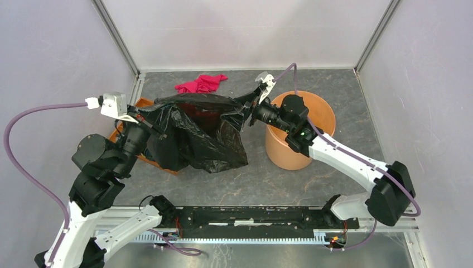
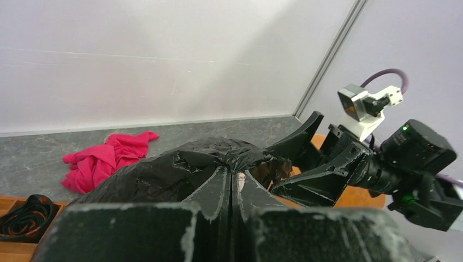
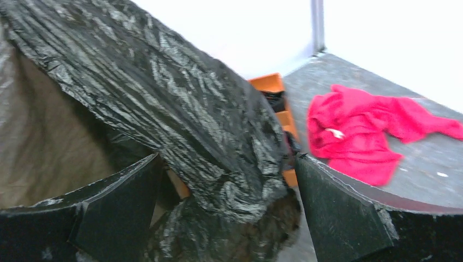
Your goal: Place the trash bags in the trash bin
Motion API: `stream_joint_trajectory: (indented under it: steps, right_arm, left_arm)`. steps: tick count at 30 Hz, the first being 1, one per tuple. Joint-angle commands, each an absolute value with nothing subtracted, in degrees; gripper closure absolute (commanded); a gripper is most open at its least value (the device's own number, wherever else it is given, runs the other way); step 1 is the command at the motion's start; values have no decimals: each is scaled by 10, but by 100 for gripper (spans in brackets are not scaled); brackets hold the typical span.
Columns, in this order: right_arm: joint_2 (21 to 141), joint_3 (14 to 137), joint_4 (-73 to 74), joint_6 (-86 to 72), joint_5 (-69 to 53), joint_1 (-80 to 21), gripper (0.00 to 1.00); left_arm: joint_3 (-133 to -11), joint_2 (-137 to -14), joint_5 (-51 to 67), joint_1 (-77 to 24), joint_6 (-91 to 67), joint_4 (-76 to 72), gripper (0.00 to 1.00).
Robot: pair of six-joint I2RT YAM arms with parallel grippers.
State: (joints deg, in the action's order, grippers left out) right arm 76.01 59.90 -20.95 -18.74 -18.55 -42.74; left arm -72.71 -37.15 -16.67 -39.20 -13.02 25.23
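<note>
A thin, shiny, creased black plastic trash bag [image 1: 195,134] is spread wide between the two arms, over the left half of the grey stone-patterned bench [image 1: 312,184]. It is outside the round terracotta-orange plastic bin [image 1: 281,151], which stands upright just to the right of the bag with its rim partly under the right arm.

The left tool [image 2: 233,177] is pressed together, and its fingertips pinch a gathered ridge of the bag's film. From the left wrist view the film bunches right at those tips and falls away to the left.

The right tool [image 3: 228,161] is spread wide at the bag's right upper edge. In the right wrist view a fold of the black film runs through the gap between its two fingers [image 3: 114,207], and neither finger clamps it. Whether the film touches the inner faces of the fingers cannot be told.

The bag's lower part hangs over the flat orange compartment tray [image 1: 144,103], hiding most of it. A crumpled pink-red cloth [image 1: 201,84] lies on the bench behind the bag, near the back wall, apart from both tools
</note>
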Motion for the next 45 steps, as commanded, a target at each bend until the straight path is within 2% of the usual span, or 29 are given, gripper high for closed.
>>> stream_joint_trajectory:
  steps: [1,6,13,18,21,23,26,30,36,41,45]
  right_arm:
    - [793,588,-369,-302,-261,-430,2]
    - [804,651,-224,-231,-256,-431,2]
    - [706,668,75,-50,-82,-431,2]
    - [633,662,209,-53,116,-431,2]
    - [616,662,274,-47,138,-431,4]
    - [616,655,292,-32,99,-430,10]
    - [629,647,300,-13,4,-432,26]
    - [648,641,302,-16,1,-447,47]
    - [666,655,308,-4,1,-508,72]
    - [670,666,308,-13,-22,-535,90]
    - [661,667,296,-20,-40,-537,95]
  left_arm:
    - [-738,-367,-182,-391,-161,248,98]
    - [-733,-370,-186,-391,-170,248,98]
    - [-705,-367,-260,-391,-169,240,98]
    - [-710,-396,-274,-391,-149,230,98]
    - [-706,-407,-293,-391,-146,227,98]
    - [-700,-406,-293,-391,-148,224,98]
    - [-694,-407,-282,-391,-153,220,98]
    - [-694,-406,-266,-391,-153,220,98]
    - [-703,-406,-248,-391,-162,225,98]
    - [-713,-408,-234,-391,-164,229,98]
    - [-711,-395,-188,-391,-152,209,98]
